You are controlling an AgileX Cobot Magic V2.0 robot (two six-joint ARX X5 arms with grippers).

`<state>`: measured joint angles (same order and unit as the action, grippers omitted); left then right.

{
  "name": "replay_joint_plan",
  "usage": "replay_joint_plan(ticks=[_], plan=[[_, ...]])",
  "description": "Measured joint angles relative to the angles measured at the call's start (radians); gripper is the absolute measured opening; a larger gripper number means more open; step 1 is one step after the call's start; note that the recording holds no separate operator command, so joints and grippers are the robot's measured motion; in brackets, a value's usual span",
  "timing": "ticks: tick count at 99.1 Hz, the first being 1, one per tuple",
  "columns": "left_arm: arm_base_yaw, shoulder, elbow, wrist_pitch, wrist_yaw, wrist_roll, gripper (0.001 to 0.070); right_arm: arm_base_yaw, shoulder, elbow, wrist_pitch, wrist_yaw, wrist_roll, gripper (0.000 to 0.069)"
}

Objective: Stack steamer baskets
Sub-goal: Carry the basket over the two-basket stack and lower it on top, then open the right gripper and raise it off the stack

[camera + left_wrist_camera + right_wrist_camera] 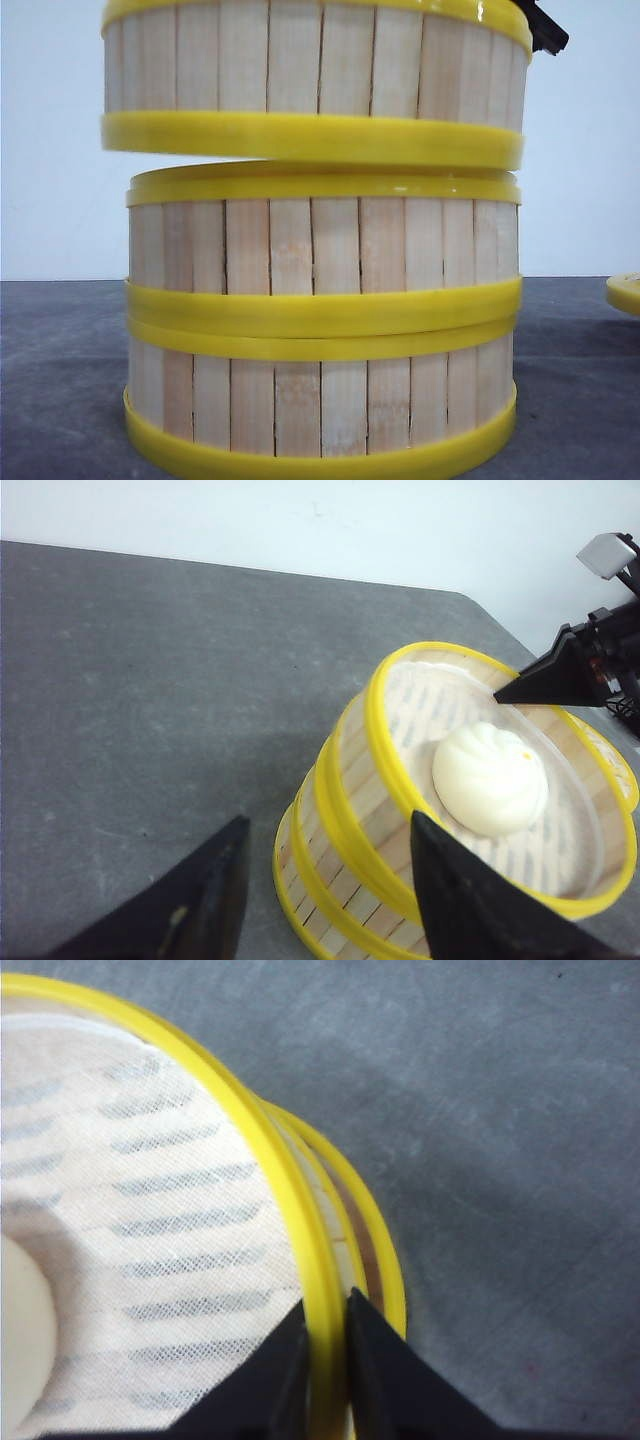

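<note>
Our right hand (325, 1345) was closed on the rim of the top steamer basket (315, 75), one finger inside the wall and one outside, pinching the yellow band between them. In the front view that basket hung just above the other two, slightly tilted, with a thin gap showing on its left side and the right side nearly meeting the rim beneath; only a dark corner of the right hand showed at its upper right edge. Inside the held basket we saw a pale cloth liner (150, 1220) with grey stripes and a white bun (490, 778) resting near the middle of it.

Below it, the middle basket (320, 245) sat squarely on the bottom basket (320, 395), their yellow bands touching, and the bottom one stood on the dark grey desk (60, 380).

Our left hand (325, 900) was spread wide and held nothing, hovering beside the stack, with one finger over the bare desk and the other in front of the top basket's near wall; we could not tell whether that finger touched it.

At the right edge of the front view a piece of another yellow rim (625, 293) lay on the desk, well apart from the stack.
</note>
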<state>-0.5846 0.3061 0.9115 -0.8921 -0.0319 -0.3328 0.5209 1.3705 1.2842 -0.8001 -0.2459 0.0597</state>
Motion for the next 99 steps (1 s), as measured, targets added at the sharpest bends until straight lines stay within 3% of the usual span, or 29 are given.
replay_joint_plan(ticks=[72, 90, 99], plan=[[0.000, 0.000, 0.000, -0.037, 0.000, 0.000, 0.0299, -0.005, 0.020, 0.000, 0.018, 0.040, 0.008, 0.0038], [0.000, 0.000, 0.000, -0.037, 0.000, 0.003, 0.0299, -0.005, 0.020, 0.002, 0.022, 0.037, 0.026, 0.0250], [0.000, 0.000, 0.000, -0.037, 0.000, 0.003, 0.0299, -0.005, 0.020, 0.002, 0.024, 0.038, 0.027, 0.0299]])
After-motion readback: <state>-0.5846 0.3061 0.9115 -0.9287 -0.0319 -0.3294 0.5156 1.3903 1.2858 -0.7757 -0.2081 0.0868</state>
